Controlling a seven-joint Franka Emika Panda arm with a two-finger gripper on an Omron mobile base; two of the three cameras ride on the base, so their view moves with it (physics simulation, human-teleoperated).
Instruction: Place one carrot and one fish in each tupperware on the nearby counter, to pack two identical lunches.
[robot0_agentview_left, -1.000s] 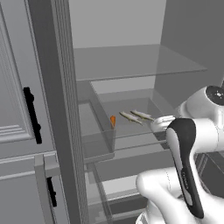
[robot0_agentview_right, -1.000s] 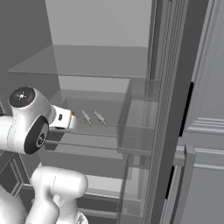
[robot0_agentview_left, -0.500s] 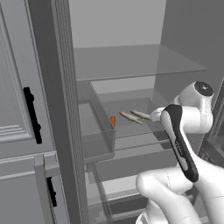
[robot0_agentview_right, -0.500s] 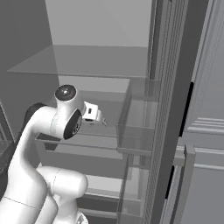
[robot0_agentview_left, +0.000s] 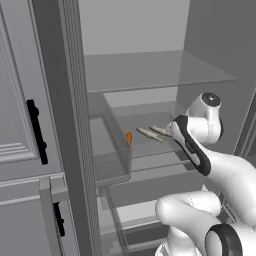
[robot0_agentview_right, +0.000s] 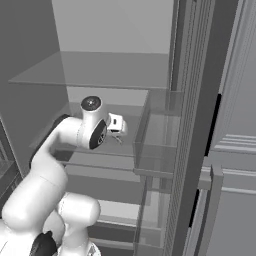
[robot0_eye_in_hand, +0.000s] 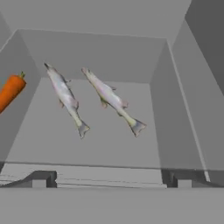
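The open fridge (robot0_agentview_left: 150, 75) takes up most of the scene, its glass shelves stacked behind the door frame. The white arm (robot0_agentview_left: 200, 150) reaches into the middle shelf, and over the last second its elbow has swung inward and forward, carrying the hand closer to the food. On that shelf (robot0_eye_in_hand: 109, 140) two silvery fish lie side by side, the left fish (robot0_eye_in_hand: 65, 98) and the right fish (robot0_eye_in_hand: 111, 99), both angled alike, apart from each other. The carrot (robot0_eye_in_hand: 11, 89) rests near the shelf's left wall, beside the left fish. The gripper (robot0_eye_in_hand: 111, 181) hovers short of them, tips spread wide, holding nothing, apparently lining up a first pick.
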